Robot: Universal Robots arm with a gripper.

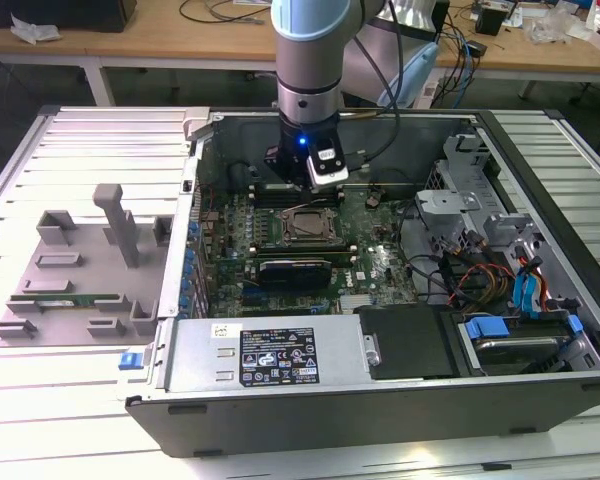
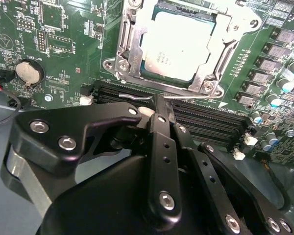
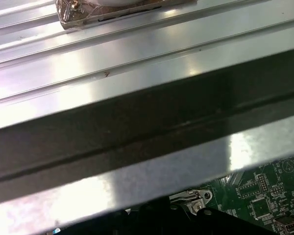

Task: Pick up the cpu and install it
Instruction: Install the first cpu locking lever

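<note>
The cpu [image 2: 179,44], a silvery square chip, lies flat in its socket [image 1: 305,227] on the green motherboard [image 2: 63,29], framed by the metal retention bracket [image 2: 125,54]. In the second wrist view my gripper [image 2: 160,104] hangs just off the socket's edge, over the black memory slots [image 2: 210,122], its black fingers [image 2: 162,142] shut together with nothing between them. From the exterior view, the gripper [image 1: 310,183] hangs straight down from the arm inside the open computer case [image 1: 380,410], just behind the socket.
A black graphics card [image 1: 295,270] sits in front of the socket. The power supply [image 1: 280,350] lines the case's near wall, with drive bays and cables [image 1: 480,270] toward the exterior view's right. A grey fixture tray [image 1: 75,265] holding a green memory stick [image 1: 75,298] lies outside the case.
</note>
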